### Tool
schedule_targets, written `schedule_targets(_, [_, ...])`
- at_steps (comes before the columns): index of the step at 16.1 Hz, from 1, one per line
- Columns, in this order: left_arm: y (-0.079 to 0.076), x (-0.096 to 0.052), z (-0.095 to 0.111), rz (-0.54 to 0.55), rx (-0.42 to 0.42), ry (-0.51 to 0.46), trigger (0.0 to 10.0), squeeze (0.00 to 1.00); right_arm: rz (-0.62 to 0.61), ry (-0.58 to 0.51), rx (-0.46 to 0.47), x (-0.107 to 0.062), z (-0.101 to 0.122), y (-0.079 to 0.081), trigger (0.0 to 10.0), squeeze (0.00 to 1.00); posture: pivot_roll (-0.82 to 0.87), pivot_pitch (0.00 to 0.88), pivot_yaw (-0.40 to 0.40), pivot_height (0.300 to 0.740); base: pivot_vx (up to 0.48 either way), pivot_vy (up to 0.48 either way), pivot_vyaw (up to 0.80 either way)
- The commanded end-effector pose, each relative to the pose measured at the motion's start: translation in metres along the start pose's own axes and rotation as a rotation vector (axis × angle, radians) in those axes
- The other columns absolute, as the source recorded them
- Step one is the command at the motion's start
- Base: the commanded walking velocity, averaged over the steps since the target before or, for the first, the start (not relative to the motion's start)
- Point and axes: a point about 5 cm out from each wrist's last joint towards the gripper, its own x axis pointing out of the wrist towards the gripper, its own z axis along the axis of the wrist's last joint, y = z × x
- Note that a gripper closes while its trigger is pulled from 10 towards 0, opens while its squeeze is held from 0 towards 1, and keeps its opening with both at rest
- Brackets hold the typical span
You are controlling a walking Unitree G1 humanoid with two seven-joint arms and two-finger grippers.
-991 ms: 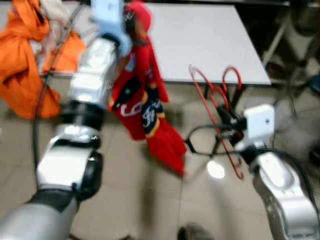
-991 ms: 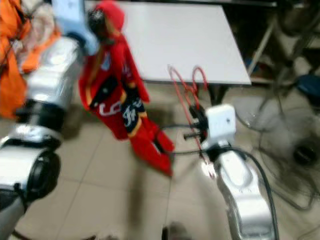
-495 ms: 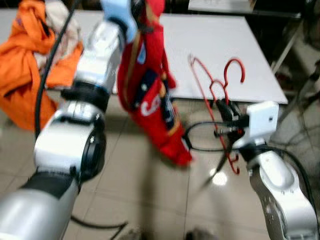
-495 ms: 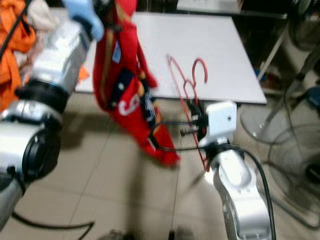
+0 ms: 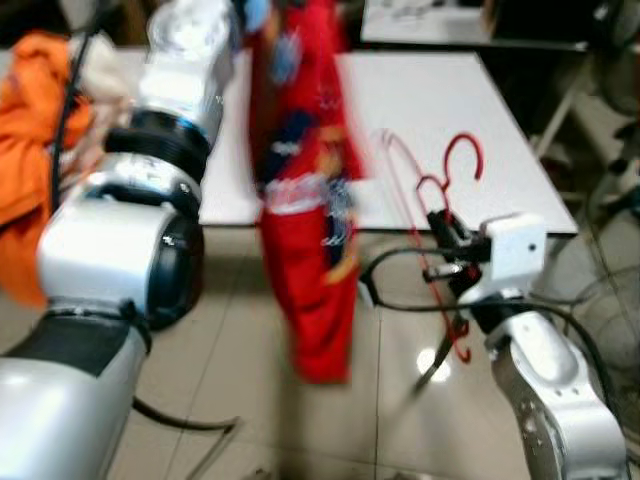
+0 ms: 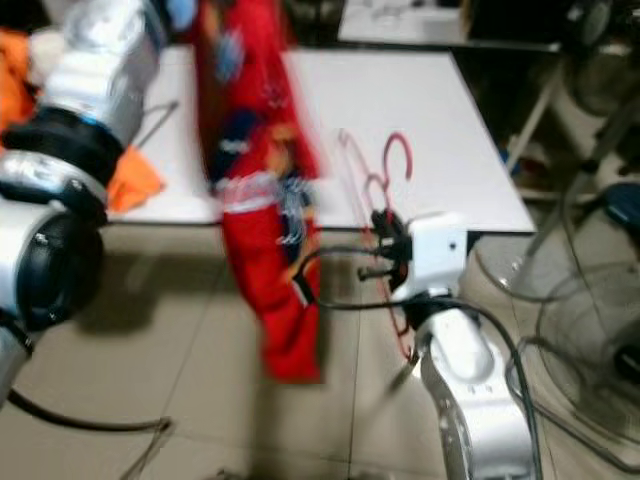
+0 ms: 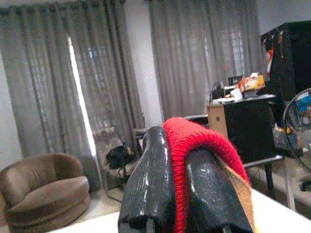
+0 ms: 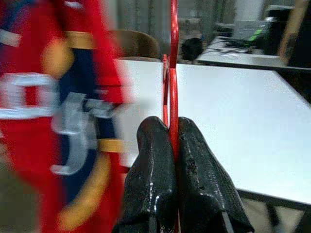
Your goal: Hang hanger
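Note:
A red jacket [image 5: 300, 230] with dark blue and yellow patches hangs in the air in front of the white table [image 5: 440, 110]. My left gripper [image 7: 176, 145] is raised high and shut on the jacket's red knit top edge. A thin red wire hanger stands up beside the jacket, on its right, its hook pointing up. My right gripper [image 5: 443, 232] is shut on the hanger's wire, and the right wrist view shows a red wire [image 8: 173, 73] pinched between the two black fingers [image 8: 150, 160]. The jacket and hanger are close together but apart.
A heap of orange clothing [image 5: 35, 170] lies at the table's left end. A fan [image 6: 590, 330] and metal stand legs are on the floor to the right. A black cable [image 5: 180, 425] trails over the tiled floor at the lower left. A second table [image 5: 450, 20] stands behind.
My left arm has lifted the jacket higher, and it now hangs straight down instead of slanting. The right gripper still holds the hanger at about the same place. The camera has shifted.

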Motion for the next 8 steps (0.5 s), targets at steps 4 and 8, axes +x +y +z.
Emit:
schedule_targets(4, [-0.0042,0.0114,0.0355,0.004,0.034,-0.107,10.0,0.0,-0.03,-0.014,-0.02,-0.0036,0.0035,-0.0054,10.0,0.0,-0.14,0.013,0.057,0.74,0.402,0.0,-0.2])
schedule_targets(8, [-0.0059,0.0107,0.0299,-0.001,0.031,-0.09,10.0,0.0,-0.018,-0.011,-0.059,-0.0048,0.0034,-0.0044,10.0,0.0,-0.15,0.016,0.056,0.74,0.405,0.0,0.0])
